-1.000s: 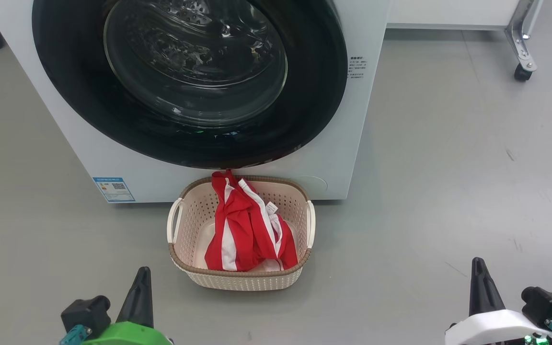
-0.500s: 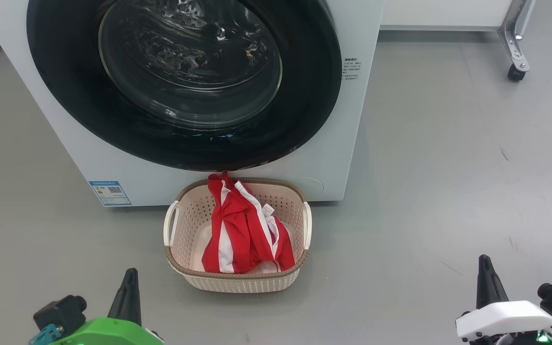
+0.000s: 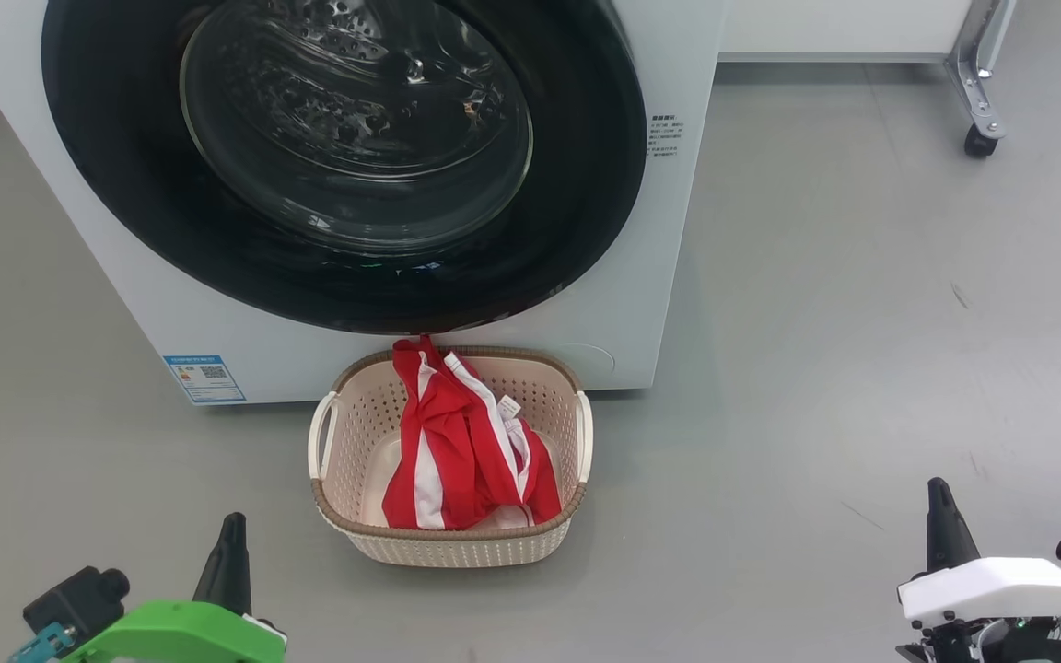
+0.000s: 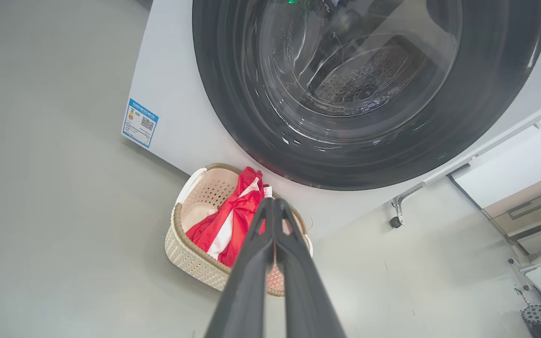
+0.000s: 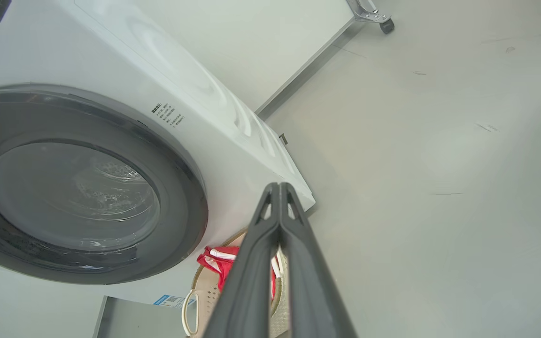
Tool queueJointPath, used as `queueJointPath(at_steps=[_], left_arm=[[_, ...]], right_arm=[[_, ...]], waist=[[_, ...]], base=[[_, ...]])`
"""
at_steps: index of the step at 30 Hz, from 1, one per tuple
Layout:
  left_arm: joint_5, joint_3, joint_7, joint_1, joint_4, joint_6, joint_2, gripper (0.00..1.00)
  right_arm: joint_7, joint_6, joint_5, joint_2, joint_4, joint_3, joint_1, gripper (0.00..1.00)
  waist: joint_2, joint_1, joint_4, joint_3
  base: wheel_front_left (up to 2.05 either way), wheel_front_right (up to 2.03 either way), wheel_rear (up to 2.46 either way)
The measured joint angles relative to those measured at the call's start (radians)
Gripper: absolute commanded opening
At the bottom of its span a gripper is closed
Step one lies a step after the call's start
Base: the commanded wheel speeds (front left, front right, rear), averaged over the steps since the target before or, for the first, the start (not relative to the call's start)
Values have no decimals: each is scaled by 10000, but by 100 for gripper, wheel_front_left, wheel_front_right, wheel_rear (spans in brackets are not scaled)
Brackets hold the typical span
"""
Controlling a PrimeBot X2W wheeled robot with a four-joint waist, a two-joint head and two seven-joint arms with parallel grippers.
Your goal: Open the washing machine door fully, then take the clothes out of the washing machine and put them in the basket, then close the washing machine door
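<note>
- Head view: the big white front-loading washing machine [image 3: 669,276] stands at the far side. Its round door [image 3: 586,184], with a shiny black ring and a clear glass window, is shut flat against the front.
- Just in front of it, on the grey floor [image 3: 862,368], sits the small cream plastic basket [image 3: 457,551] with holes in its sides and a brown rim. The bright red clothes [image 3: 457,442] with white stripes lie inside it, and one end reaches up to the far rim.
- The left hand [image 3: 233,529] is at the near left and the right hand [image 3: 938,493] is at the near right. Both are clenched on nothing, well apart from the basket.
- Since a second ago the whole picture has slid a little, so the camera has moved. Both hands now sit further out. The door, basket and clothes have not moved.
- Left wrist view: the left hand [image 4: 273,203] has its two dark fingers pressed together. They point toward the basket and the shut door.
- Right wrist view: the right hand [image 5: 279,188] is squeezed shut too. The red clothes peek out of the basket, under the shut door.
- I think every step is done, and the hands are drawing back to rest.
</note>
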Motion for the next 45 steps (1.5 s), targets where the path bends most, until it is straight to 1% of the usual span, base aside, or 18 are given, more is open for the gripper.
queueJointPath(at_steps=[3, 7, 12, 13, 18, 24, 27, 39, 41, 45], left_arm=[[-316, 92, 73, -42, 12, -8, 2, 0], [-857, 253, 182, -80, 38, -163, 6, 0], [-1509, 376, 341, -108, 73, -253, 8, 0], [-1818, 447, 380, -147, 90, -268, 8, 0], [-2483, 619, 523, -264, 140, -389, 13, 0], [-3241, 815, 698, -314, 222, -495, 15, 0], [-3448, 892, 769, -330, 245, -525, 17, 0], [-5079, 1256, 1051, -502, 336, -738, 23, 0], [-5265, 1308, 1137, -521, 347, -796, 25, 0], [-5818, 1450, 1246, -623, 368, -869, 27, 0]], right_arm=[[111, 19, 410, -13, 48, -52, -44, 0], [238, 109, 957, -21, 127, -127, -154, 0], [355, 167, 1655, -33, 215, -221, -262, 0], [439, 236, 1923, -42, 255, -257, -302, 0], [579, 324, 2602, -61, 314, -334, -463, 0], [777, 414, 3419, -79, 422, -441, -632, 0], [792, 449, 3695, -90, 453, -481, -647, 0], [1158, 679, 5334, -148, 663, -686, -963, 0], [1227, 757, 5599, -165, 688, -715, -1036, 0], [1337, 786, 6149, -182, 759, -796, -1104, 0]], waist=[[0, 0, -26, -13], [0, 0, -60, -30], [0, 0, -102, -52], [0, 0, -119, -61], [0, 0, -161, -83], [0, 0, -211, -109], [0, 0, -229, -117], [0, 0, -330, -170], [0, 0, -346, -179], [0, 0, -381, -196]], base=[[0, 0, 0], [0, 0, 0], [0, 0, 0], [0, 0, 0], [0, 0, 0], [0, 0, 0], [0, 0, 0], [0, 0, 0], [0, 0, 0], [0, 0, 0]])
